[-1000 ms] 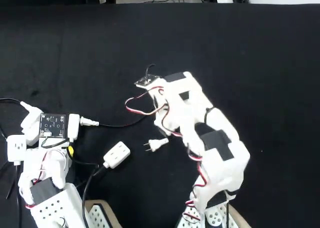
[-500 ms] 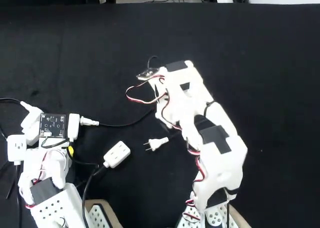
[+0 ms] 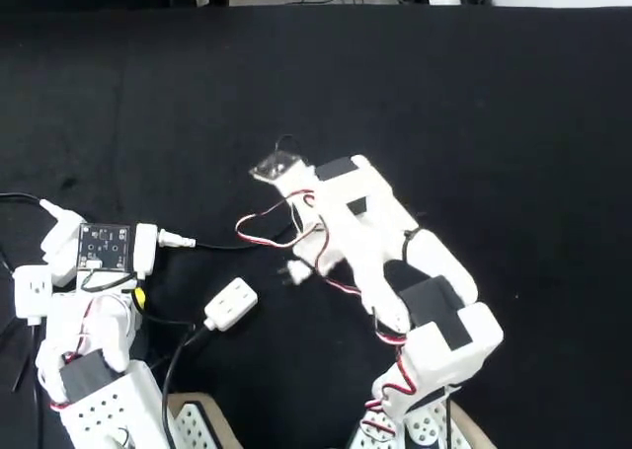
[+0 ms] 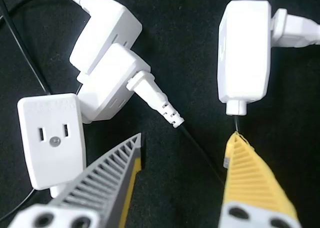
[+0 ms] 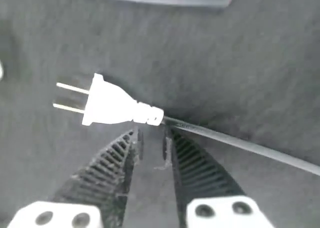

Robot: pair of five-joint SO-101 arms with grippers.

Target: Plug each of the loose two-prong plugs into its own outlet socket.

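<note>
A loose white two-prong plug (image 5: 107, 107) lies on the black cloth, prongs pointing away from its black cord. My right gripper (image 5: 150, 132) hovers just behind its cord end, fingers almost together with nothing between them. From above, the right arm (image 3: 355, 212) covers only the cord end of that plug (image 3: 289, 271). A free white outlet socket (image 3: 229, 304) lies a little to its left. My left gripper (image 4: 186, 137) stands open over the cloth at the table's left. Beside it are an outlet block (image 4: 50, 138), a plug seated in joined white adapters (image 4: 110, 82), and a second white block (image 4: 245, 57) with a cord.
Black cords (image 3: 222, 244) run across the cloth between the two arms. Another white outlet (image 3: 30, 291) sits by the left arm (image 3: 94, 321). The far half and the right side of the table are bare black cloth (image 3: 474, 94).
The right arm has shifted only slightly, staying low over the loose plug, whose cord end it now covers from above. The left arm has kept still.
</note>
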